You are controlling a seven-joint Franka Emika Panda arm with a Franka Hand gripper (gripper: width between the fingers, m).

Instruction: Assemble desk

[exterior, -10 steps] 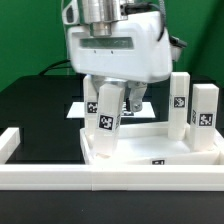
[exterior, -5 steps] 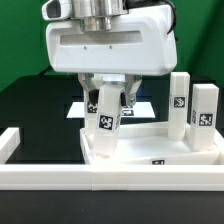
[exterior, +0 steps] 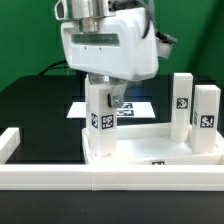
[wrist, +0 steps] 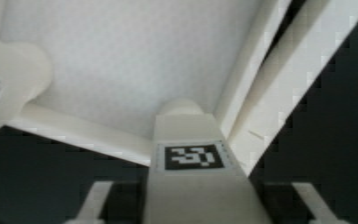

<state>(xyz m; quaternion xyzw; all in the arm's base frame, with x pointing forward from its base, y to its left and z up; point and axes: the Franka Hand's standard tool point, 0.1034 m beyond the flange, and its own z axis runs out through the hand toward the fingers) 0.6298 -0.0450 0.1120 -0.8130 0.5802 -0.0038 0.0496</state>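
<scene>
Since a second ago, the gripper (exterior: pixel 104 100) has turned about its vertical axis, and the leg (exterior: pixel 100 125) it carries now stands upright where before it leaned. Its tagged face is squared toward the exterior camera, and its foot sits at the corner of the tabletop (exterior: pixel 150 145) nearest the exterior view's left. My reading is that the leg is being screwed or seated into that corner, and this is a late attachment step with all four legs already at the tabletop's corners.

From the wrist view, the leg (wrist: pixel 197 150) runs straight out from between the two fingers (wrist: pixel 101 202), which pinch it from either side; its tag faces the camera and its far end meets the pale inner floor of the tabletop (wrist: pixel 140 60) beside a raised rim.

The tabletop is the one container-like part here: a shallow rimmed white panel lying against the long low border wall (exterior: pixel 110 180) at the front. Inside its rim the held leg touches down. Two other legs (exterior: pixel 181 105) stand upright at the exterior view's right, close together, also inside the rim. A fourth leg stands behind the held one, partly hidden by it. The marker board (exterior: pixel 130 106) lies flat on the black table (exterior: pixel 40 105) behind the gripper.
</scene>
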